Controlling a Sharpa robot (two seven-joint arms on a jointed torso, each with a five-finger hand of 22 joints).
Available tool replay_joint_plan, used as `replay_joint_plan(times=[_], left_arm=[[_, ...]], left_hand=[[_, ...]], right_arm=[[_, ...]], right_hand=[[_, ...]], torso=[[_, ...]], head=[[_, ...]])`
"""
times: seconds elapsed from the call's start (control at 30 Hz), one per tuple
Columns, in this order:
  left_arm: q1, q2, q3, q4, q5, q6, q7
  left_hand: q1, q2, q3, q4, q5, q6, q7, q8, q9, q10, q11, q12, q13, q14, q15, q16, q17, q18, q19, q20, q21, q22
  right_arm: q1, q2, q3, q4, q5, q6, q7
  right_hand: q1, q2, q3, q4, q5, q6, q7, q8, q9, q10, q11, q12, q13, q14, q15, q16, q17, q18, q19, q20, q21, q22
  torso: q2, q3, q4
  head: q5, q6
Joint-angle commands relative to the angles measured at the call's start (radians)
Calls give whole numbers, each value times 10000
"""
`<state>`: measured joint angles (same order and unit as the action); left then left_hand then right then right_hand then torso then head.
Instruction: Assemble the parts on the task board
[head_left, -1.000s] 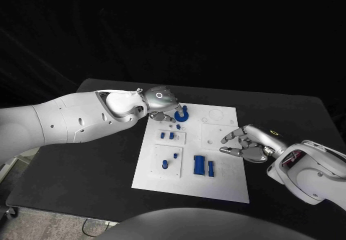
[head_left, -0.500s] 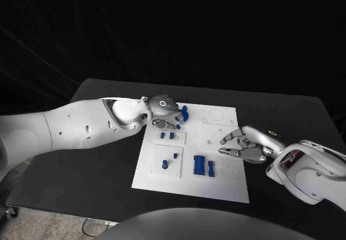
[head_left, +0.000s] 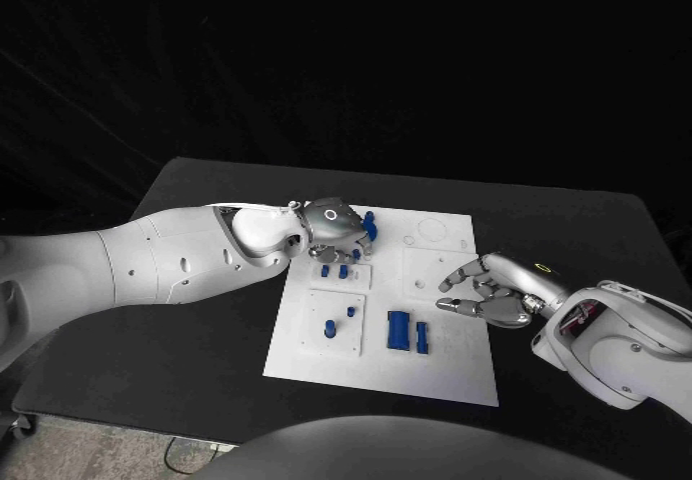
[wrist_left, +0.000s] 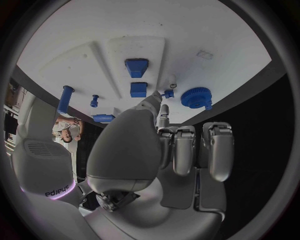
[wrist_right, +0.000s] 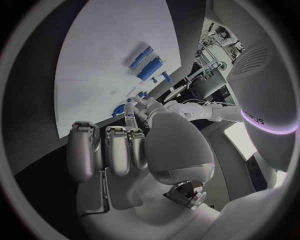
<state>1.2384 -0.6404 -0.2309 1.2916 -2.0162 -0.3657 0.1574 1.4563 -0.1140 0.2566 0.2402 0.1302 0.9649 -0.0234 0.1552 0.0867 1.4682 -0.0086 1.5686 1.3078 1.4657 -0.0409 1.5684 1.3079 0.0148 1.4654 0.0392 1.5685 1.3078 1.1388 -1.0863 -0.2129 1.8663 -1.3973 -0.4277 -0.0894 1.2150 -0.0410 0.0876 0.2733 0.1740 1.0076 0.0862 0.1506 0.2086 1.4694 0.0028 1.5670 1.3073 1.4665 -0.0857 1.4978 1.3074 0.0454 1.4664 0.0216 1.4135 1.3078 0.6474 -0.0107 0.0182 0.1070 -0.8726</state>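
The white task board lies mid-table. My left hand hovers over its far left corner with its fingers curled in and nothing in them. Just beyond those fingers, a blue gear lies on the board, and it peeks out beside the hand. A small blue piece sits by one outstretched fingertip. Two blue blocks stand further on. My right hand hovers over the board's right edge, fingers curled and holding nothing.
Two long blue bars lie near the board's middle front. Small blue pegs stand in a raised plate, with two more in the plate below. The black table surrounds the board.
My left hand has slid a little nearer along the board's far left corner, and the blue gear now shows beside its fingers. My right hand has barely moved.
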Motion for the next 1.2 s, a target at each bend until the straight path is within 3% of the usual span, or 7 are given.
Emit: replay_joint_plan(times=[0.03,0.67,1.2], left_arm=[[-42,39,2,-25,-30,7,-153],[-145,186,6,-223,-25,103,-473],[-260,312,7,-446,-147,-32,-544]], left_hand=[[150,5,78,-108,137,83,-6,-18,13,1026,46,22,2630,1051,61,24,2629,-148,1054,-76,23,2630],[339,-76,310,-382,339,43,32,-57,36,1026,34,22,2630,1051,51,24,2629,-148,1054,-91,23,2630],[153,-55,343,-453,161,479,125,244,218,1026,-26,22,2630,1051,9,24,2629,-148,1054,-99,23,2630]], right_arm=[[-11,-7,1,-1,53,165,-96],[-81,26,1,-57,107,331,-159],[-106,36,1,-75,192,499,-199]], right_hand=[[89,18,-6,-13,-52,76,-14,26,17,1014,69,38,2635,747,75,-66,986,-85,419,97,-36,2142],[102,22,-13,-16,-105,91,-13,25,19,1014,71,38,2635,744,82,-72,973,-82,412,105,-51,2137],[159,61,-26,-39,-156,255,-21,84,58,1014,66,38,2635,742,89,-76,962,-78,406,121,-58,2134]], torso=[[11,0,1],[2,-1,-2],[8,-4,3]], head=[[-19,0],[-12,0],[-12,0]])
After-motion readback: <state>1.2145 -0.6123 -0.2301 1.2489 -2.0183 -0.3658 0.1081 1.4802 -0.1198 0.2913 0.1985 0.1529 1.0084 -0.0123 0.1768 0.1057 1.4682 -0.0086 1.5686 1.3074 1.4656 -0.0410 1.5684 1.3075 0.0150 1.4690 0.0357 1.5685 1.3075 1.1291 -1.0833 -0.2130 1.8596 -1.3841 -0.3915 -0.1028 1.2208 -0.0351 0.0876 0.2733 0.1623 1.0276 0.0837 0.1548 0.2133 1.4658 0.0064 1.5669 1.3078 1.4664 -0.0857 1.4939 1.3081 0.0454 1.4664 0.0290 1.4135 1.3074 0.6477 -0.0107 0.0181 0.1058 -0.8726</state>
